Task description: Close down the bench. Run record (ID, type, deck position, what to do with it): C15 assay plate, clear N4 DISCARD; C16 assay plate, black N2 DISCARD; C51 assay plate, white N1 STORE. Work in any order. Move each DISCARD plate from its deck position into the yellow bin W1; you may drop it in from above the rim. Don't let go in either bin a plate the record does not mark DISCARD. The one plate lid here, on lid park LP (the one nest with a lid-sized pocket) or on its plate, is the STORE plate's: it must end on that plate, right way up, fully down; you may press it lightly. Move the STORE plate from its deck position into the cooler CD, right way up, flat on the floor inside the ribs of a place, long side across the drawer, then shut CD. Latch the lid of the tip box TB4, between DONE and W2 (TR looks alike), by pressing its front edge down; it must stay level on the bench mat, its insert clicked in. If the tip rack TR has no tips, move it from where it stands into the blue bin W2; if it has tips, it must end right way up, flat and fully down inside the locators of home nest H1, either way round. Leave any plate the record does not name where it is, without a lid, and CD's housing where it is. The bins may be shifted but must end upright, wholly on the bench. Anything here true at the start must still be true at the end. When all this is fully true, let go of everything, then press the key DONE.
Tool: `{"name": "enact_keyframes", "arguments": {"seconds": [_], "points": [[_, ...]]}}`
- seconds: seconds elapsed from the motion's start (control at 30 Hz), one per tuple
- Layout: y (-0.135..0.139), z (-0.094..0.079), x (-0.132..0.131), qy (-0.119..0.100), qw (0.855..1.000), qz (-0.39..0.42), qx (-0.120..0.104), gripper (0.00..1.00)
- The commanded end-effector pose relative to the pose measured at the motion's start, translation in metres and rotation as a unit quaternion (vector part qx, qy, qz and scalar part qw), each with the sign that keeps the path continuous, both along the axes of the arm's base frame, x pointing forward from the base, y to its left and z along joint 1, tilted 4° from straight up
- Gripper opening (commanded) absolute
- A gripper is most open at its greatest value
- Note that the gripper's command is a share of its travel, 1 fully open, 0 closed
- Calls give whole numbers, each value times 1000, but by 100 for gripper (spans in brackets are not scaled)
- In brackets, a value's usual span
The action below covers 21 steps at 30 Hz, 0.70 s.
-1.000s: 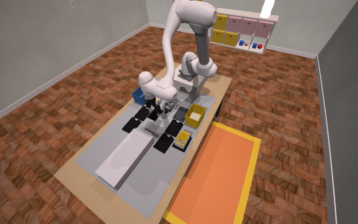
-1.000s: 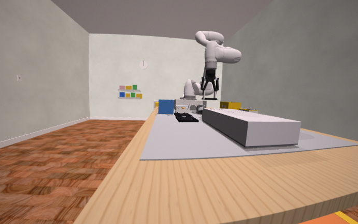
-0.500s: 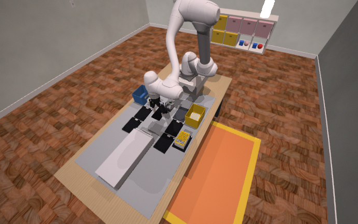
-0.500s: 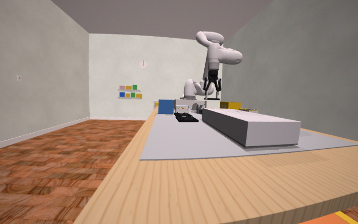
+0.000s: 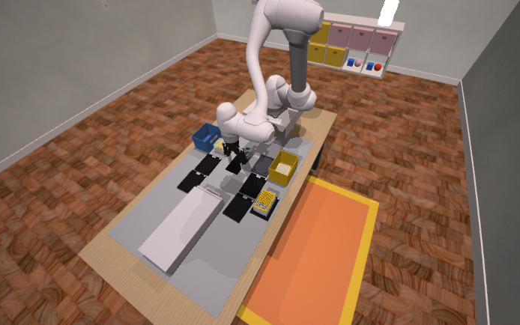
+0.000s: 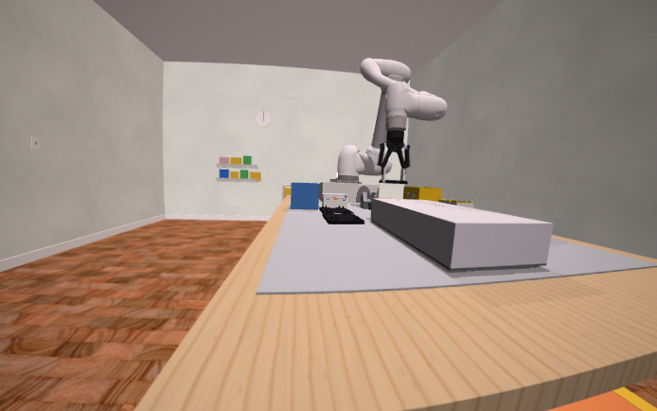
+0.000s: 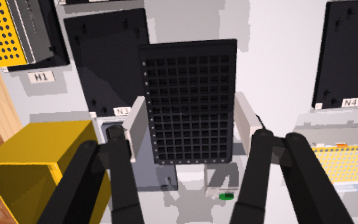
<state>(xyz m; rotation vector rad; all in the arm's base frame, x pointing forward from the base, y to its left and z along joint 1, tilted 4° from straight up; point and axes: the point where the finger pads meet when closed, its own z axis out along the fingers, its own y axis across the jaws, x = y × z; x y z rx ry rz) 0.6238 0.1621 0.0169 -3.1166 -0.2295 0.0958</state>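
My gripper (image 7: 190, 106) (image 5: 234, 154) (image 6: 393, 176) is shut on the black assay plate (image 7: 188, 95) (image 5: 236, 164), holding it by its long sides, level, above the deck. The plate hangs over the grey mat between nest N3 (image 7: 106, 60) and the empty nest N4 (image 7: 348, 55). The yellow bin W1 (image 7: 36, 150) (image 5: 273, 172) stands to the lower left in the wrist view, apart from the plate. The tip box TB4 (image 7: 338, 150) (image 5: 217, 144) with its yellow insert is at the right, next to the blue bin W2 (image 5: 204, 137) (image 6: 304, 196).
The tip rack TR (image 7: 11, 30) (image 5: 264, 201) with a yellow top stands on nest H1. The long grey cooler CD (image 5: 183, 225) (image 6: 453, 226) lies shut at the front. The green DONE key (image 7: 225, 196) is below the plate. Several black nests are bare.
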Motion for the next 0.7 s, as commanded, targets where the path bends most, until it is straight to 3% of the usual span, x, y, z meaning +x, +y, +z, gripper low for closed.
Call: {"name": "enact_keyframes", "arguments": {"seconds": [0.0, 0.67], "points": [[10, 1, -8, -1, 1000, 0, 1, 0], [45, 3, -41, -1, 1000, 0, 1, 0]]}}
